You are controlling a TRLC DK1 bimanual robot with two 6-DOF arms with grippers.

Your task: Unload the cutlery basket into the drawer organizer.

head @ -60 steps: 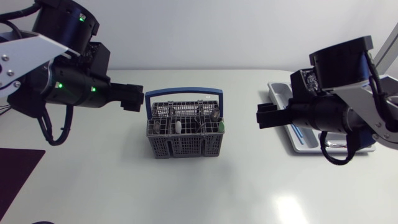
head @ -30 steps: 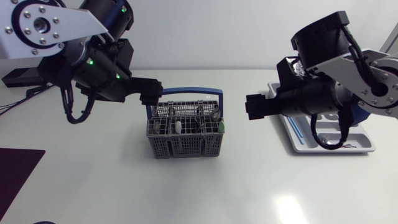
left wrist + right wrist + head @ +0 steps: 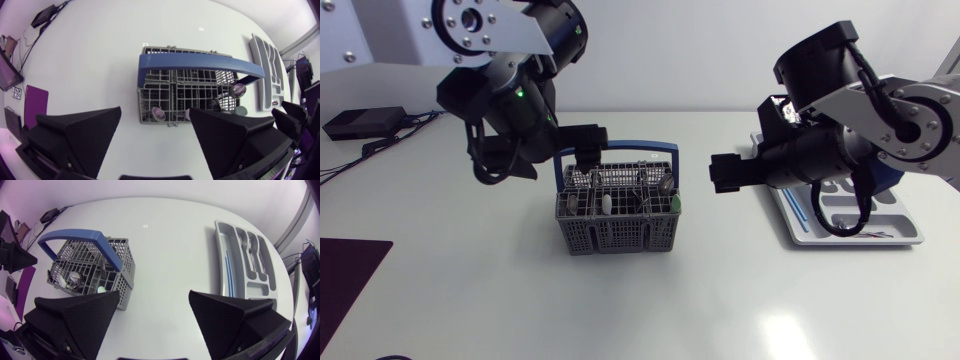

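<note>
Grey basket (image 3: 616, 236) with blue handle (image 3: 616, 147), pale grey organizer (image 3: 912, 230), white table (image 3: 720, 300).

A dark purple mat (image 3: 345, 285) lies at the near left corner of the white counter (image 3: 740, 300), and a flat black box (image 3: 360, 123) with thin cables (image 3: 345, 165) sits by its far left edge.

1. The cutlery basket (image 3: 617, 236) sits mid-table — cutlery (image 3: 607, 204) stands inside it.
2. The drawer organizer (image 3: 912, 238) lies well to its right.
3. The left gripper (image 3: 588, 153) hangs over the basket's rear-left corner; the right gripper (image 3: 722, 173) is between basket and organizer.
</note>
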